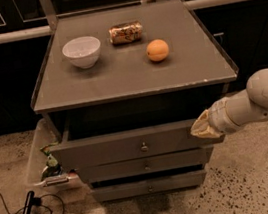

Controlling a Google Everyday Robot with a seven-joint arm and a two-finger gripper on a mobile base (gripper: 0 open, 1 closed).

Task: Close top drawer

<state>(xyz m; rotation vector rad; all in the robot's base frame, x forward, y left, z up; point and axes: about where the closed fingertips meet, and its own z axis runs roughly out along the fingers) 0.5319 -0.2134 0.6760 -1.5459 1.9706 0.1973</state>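
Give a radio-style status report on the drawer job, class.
Gripper against right end of top drawer front. Drawer partly open, jutting out. Bowl, orange, can up on cabinet top, out of its path.

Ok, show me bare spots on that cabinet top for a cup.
The front strip of the cabinet top, nearer than the white bowl and the orange, is bare; so is the right side past the orange. The back is crowded: bowl, drink can, orange. The pincer sits at the right end of the top drawer.
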